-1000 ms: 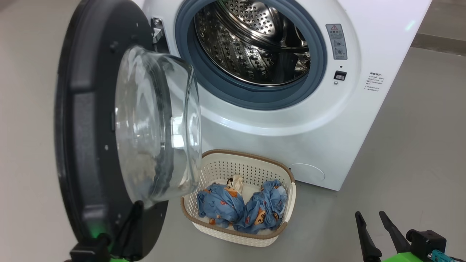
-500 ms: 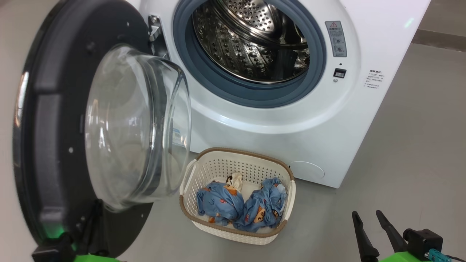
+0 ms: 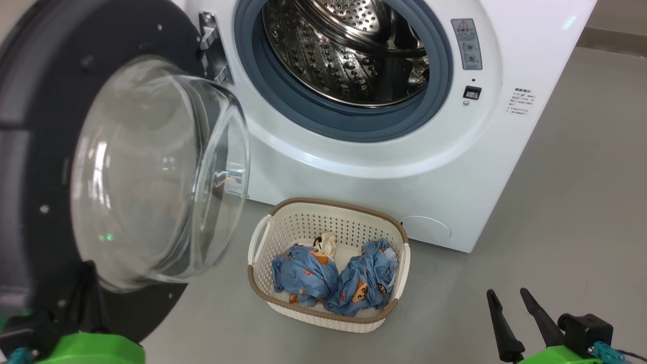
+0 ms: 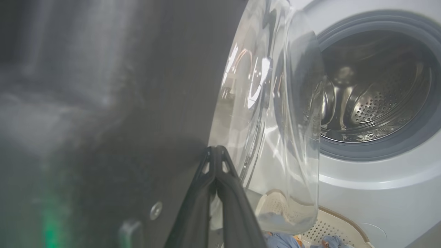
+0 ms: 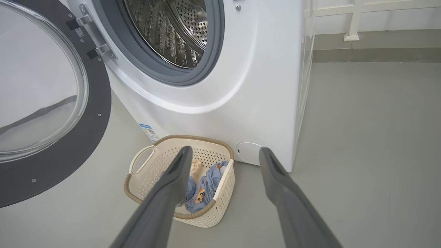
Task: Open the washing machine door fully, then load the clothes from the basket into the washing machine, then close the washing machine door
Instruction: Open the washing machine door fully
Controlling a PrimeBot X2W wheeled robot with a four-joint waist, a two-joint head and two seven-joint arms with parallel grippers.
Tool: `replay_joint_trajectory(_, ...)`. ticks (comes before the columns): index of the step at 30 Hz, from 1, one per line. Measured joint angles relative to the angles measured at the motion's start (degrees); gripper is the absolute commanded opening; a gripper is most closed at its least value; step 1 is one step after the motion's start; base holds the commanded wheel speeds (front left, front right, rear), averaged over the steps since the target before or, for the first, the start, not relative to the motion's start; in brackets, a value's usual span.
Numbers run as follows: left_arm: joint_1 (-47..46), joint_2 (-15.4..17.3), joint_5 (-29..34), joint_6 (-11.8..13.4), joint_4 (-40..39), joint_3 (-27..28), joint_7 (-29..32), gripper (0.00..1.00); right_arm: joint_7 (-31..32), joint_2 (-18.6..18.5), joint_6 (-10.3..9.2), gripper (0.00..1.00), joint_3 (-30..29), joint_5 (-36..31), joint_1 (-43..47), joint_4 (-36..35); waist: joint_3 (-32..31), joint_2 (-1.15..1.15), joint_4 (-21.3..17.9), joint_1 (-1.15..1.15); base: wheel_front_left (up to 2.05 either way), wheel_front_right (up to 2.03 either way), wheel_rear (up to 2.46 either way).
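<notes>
Two grippers, two conditions. Left gripper: fingers clenched together on nothing, tips set against the black inner face of the washing machine door, right at the foot of its glass bowl. Contact looks likely, but blur in the left wrist view leaves it unconfirmed. Right gripper: jaws released and spread wide, empty, at the lower right of the head view, well apart from everything.

Door position: swung out across the left of the head view, inner face toward the camera, hanging from the hinge at upper centre-left. The washing machine opening is unobstructed, and the drum is empty as far as visible. The basket sits on the floor at lower centre, just in front of the machine. The clothes lie bunched inside it, none loaded.

Assessment: the step in hand is opening the door fully. It is judged well along, with loading and closing outstanding.

Recommendations:
- Push with the closed tips on the black rim, not on the glass, where they may slide.
- Follow the hinge's arc rather than a straight line.
- Ease off as the hinge nears its limit, since forcing it risks strain.
- Confirm the door clears the basket before the right arm reaches down.
</notes>
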Motion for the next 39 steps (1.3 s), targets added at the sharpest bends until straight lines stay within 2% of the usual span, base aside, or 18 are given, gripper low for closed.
replay_joint_trajectory(14, -3.56, 0.89, -1.00, 0.24, 5.53, 4.95, -0.67, 0.00, 0.00, -0.45, 0.00, 1.00, 0.46, 0.02, -0.98, -0.04, 1.57, 0.00, -0.11, 0.00, 0.00, 0.00, 0.00)
replay_joint_trajectory(29, -9.65, 3.33, -0.30, -2.25, 14.57, 13.80, -0.92, 0.00, 0.00, -1.24, 0.00, 1.00, 1.49, 0.44, -2.26, -0.19, 3.76, 0.00, -0.32, 0.00, 0.00, 0.00, 0.00)
replay_joint_trajectory(39, -16.59, 5.10, 1.98, -3.72, 23.83, 18.59, -0.92, 0.00, 0.00, -2.24, 0.00, 1.00, 1.60, 0.44, -4.42, -0.53, 6.38, 0.00, -0.61, 0.00, 0.00, 0.00, 0.00)
